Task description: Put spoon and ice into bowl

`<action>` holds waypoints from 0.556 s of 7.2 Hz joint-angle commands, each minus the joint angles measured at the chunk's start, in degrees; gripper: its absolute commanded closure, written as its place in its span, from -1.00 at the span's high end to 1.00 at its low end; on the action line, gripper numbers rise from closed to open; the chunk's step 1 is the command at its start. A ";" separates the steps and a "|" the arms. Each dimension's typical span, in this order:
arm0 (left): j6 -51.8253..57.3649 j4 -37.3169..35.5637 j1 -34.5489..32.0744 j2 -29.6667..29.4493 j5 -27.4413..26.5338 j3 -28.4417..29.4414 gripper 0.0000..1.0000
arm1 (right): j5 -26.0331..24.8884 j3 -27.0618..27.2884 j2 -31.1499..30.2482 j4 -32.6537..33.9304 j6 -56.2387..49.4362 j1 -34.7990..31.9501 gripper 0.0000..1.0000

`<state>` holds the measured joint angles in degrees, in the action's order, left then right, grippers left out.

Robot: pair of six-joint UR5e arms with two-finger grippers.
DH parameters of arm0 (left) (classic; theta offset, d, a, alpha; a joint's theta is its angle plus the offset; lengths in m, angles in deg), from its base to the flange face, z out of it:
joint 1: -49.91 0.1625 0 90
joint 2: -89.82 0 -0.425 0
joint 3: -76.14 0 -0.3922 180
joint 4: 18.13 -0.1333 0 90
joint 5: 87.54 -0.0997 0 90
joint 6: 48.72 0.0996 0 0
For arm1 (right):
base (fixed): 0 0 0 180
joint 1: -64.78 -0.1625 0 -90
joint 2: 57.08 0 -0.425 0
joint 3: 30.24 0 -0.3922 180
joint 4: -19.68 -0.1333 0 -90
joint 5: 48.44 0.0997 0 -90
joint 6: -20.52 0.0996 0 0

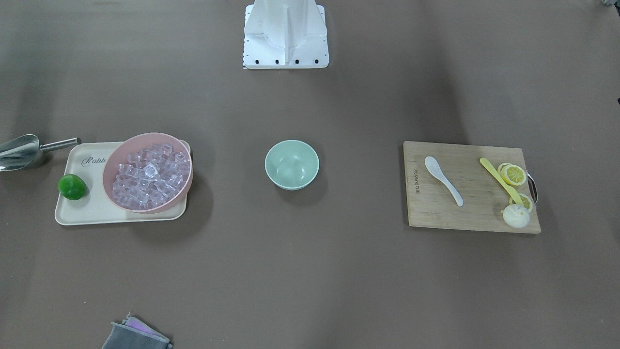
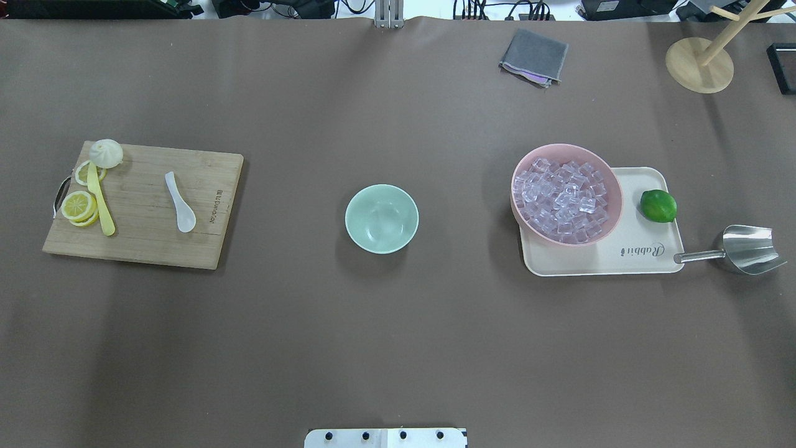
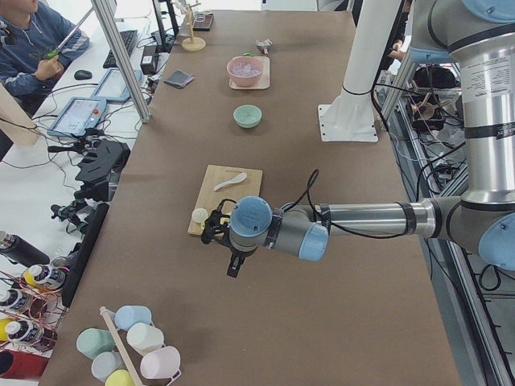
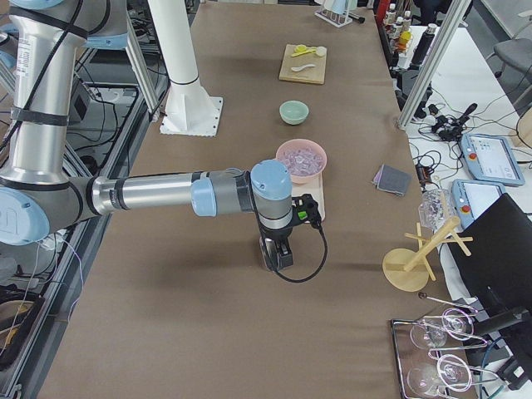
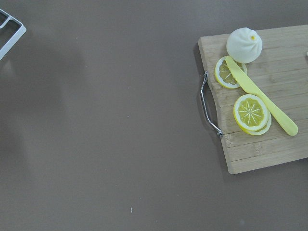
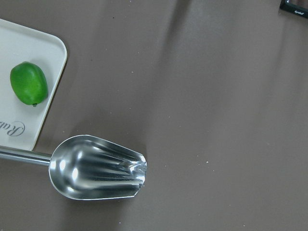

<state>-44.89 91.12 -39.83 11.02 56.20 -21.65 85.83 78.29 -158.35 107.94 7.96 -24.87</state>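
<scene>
The white spoon [image 1: 442, 179] lies on a wooden cutting board [image 1: 465, 215], also seen from overhead [image 2: 179, 202]. The mint-green bowl [image 1: 291, 164] stands empty at the table's middle [image 2: 381, 218]. The ice [image 1: 150, 177] is a heap of clear cubes in a pink bowl [image 2: 612, 186]. My left gripper [image 3: 233, 264] hangs above the table just beyond the board's handle end. My right gripper [image 4: 277, 253] hangs past the tray's end, over the metal scoop. Both show only in the side views, and both are open.
A yellow knife [image 2: 99, 199], lemon slices [image 2: 79, 205] and a white bun [image 2: 106, 153] share the board. A lime [image 2: 658, 205] sits on the cream tray [image 2: 622, 261]. A metal scoop [image 2: 743, 249] lies beside the tray. A grey cloth [image 2: 533, 56] and a wooden stand [image 2: 699, 65] are at the far side.
</scene>
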 commanded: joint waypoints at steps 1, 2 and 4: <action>0.21 0.08 0.00 0.49 0.05 -0.04 0.96 | 0.02 0.10 0.28 -0.02 0.00 0.00 1.00; 0.13 0.08 0.00 0.49 0.14 -0.12 0.96 | 0.03 0.10 0.28 -0.02 0.08 0.00 1.00; 0.57 0.08 0.26 0.58 -0.21 0.05 0.96 | -0.15 -0.85 -0.07 -4.89 0.00 0.00 1.00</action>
<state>-44.58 91.20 -39.75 11.51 56.09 -21.68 85.82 78.19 -158.15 106.63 7.98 -24.87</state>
